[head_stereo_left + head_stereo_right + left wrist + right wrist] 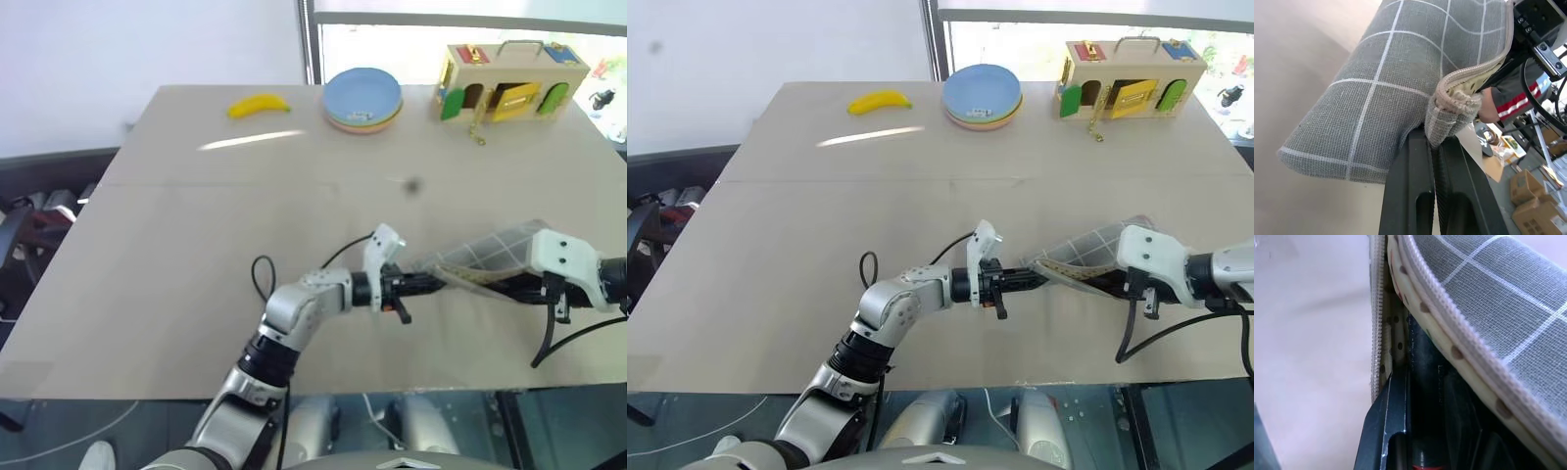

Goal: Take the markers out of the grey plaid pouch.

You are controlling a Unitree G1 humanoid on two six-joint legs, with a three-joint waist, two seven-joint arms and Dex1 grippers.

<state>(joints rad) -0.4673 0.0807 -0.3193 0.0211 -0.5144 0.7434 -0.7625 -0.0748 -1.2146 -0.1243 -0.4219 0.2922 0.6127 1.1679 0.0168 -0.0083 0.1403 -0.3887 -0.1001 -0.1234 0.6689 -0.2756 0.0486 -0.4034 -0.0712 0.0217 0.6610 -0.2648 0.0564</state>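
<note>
Left gripper (438, 283) pinches shut on the grey plaid pouch (490, 253) corner, pouch lifted off the table (196, 245), right gripper (1420, 450) narrowly closed on the red marker (1425, 461) inside the pouch mouth, neither marker out yet.

Scene is evenly and brightly lit. Daylight enters through the window (470, 29) at the far right — that area is washed out. A streak of glare lies across the far table (196, 196) near the banana (260, 105). Shadows under the arms are soft and faint. Head views are reasonably sharp; the wrist views blur at close range — the pouch (1391, 88) weave stays legible, the background beyond it soft.
</note>
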